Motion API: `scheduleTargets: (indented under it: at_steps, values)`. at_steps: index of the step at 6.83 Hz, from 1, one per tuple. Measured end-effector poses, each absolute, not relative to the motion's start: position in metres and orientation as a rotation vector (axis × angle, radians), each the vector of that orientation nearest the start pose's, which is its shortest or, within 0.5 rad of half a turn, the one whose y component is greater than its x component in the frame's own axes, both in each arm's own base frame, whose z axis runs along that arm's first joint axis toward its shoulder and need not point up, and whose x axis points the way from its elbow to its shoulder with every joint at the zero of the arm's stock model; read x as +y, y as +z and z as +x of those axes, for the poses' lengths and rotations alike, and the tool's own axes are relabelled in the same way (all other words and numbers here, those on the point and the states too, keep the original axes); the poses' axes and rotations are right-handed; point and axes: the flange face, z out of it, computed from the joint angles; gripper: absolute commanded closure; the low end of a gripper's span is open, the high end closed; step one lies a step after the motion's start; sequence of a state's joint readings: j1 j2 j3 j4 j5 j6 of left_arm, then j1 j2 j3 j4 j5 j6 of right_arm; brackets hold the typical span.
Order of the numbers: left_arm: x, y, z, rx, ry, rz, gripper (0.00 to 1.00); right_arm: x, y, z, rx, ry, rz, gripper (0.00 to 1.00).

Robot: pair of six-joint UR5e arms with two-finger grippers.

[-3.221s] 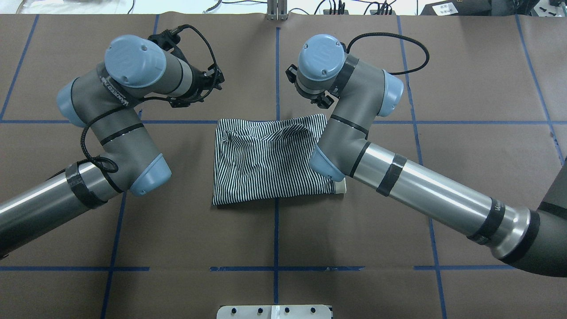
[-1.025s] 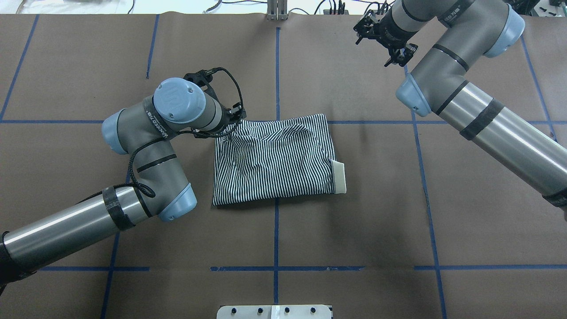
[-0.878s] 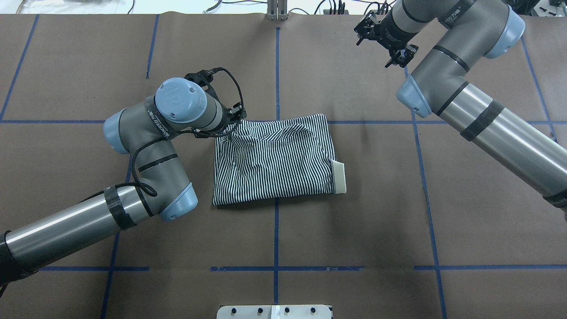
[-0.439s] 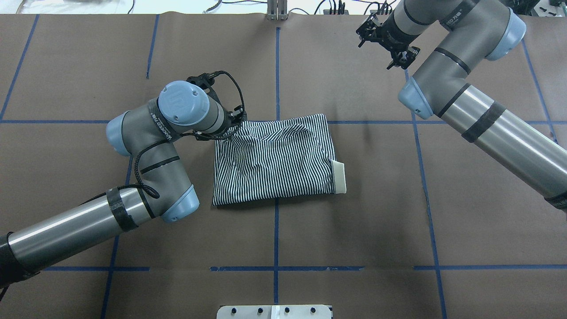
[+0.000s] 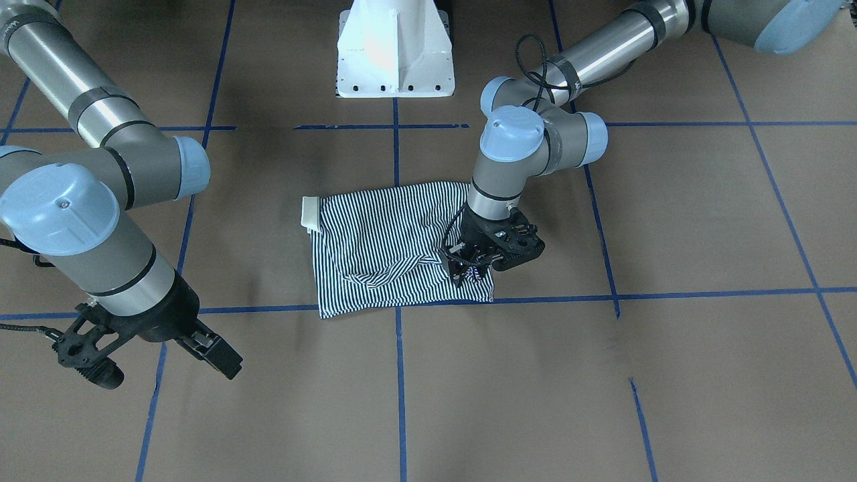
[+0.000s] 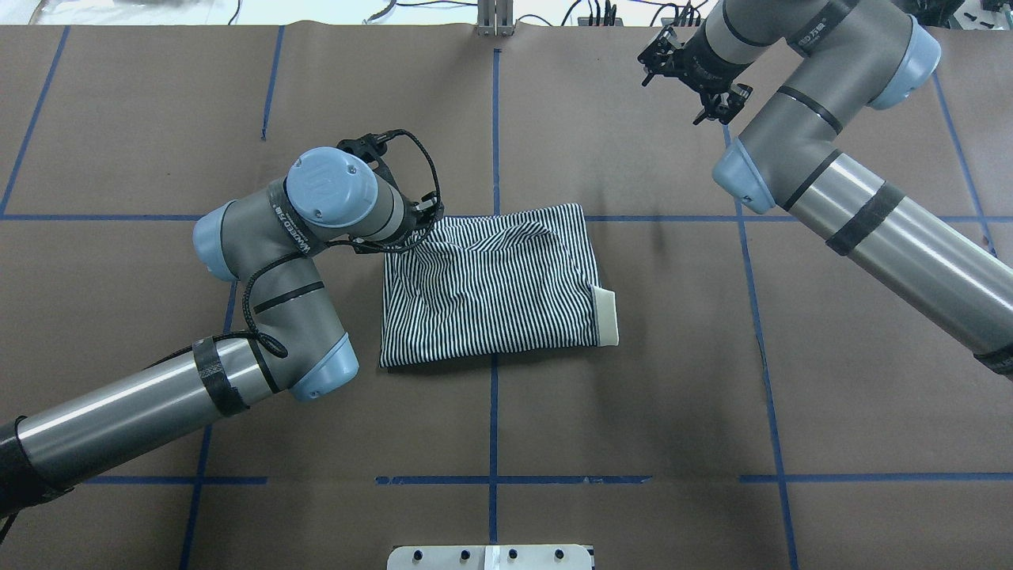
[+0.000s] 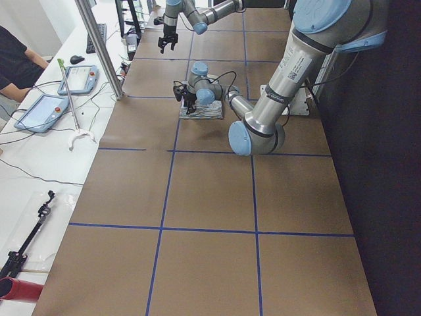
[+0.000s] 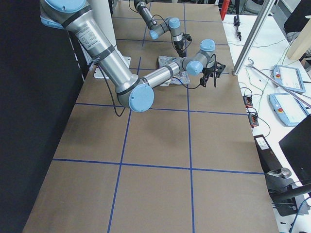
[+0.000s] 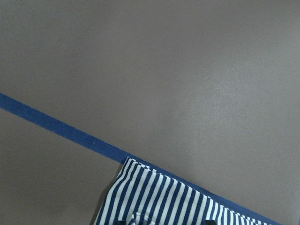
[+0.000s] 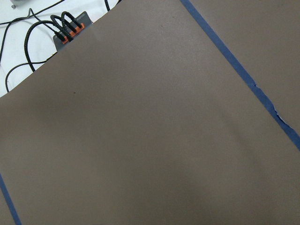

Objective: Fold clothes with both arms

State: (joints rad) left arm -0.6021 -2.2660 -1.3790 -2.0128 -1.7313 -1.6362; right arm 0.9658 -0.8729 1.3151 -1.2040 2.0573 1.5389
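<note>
The striped polo shirt [image 6: 491,293] lies folded into a rough rectangle at the table's middle [image 5: 381,248]. Its cream collar [image 6: 605,317] pokes out at one side edge [image 5: 309,213]. My left gripper [image 5: 462,271] points down onto the shirt's far corner on my left [image 6: 411,233]. Its fingers look apart, astride the fabric edge, and the left wrist view shows the striped corner [image 9: 159,201] right below. My right gripper [image 5: 154,365] hangs wide open and holds nothing. It is over bare table at the far right [image 6: 682,85], well away from the shirt.
The brown table cover carries a grid of blue tape lines [image 6: 495,119]. The white pedestal base [image 5: 395,53] stands at the robot's edge. Cables [image 6: 593,12] run past the far edge. A seated person [image 7: 13,59] and tablets [image 7: 39,112] are at a side bench.
My right arm has swung off the shirt to the far right. My left arm came down onto the shirt's far left corner and edged further over it in the last second. The shirt lies unchanged.
</note>
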Motion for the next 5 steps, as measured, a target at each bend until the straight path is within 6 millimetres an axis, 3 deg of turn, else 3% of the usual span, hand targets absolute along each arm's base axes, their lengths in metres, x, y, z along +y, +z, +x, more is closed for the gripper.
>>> scheduleTargets:
  at_steps: [3, 5]
  values:
    - [-0.525, 0.274, 0.552, 0.958, -0.542, 0.108, 1.00, -0.676, 0.311, -0.357, -0.932, 0.674, -0.023, 0.00]
    - [-0.539, 0.271, 0.538, 0.943, -0.568, 0.114, 1.00, -0.677, 0.315, -0.353, -0.929, 0.672, -0.018, 0.00]
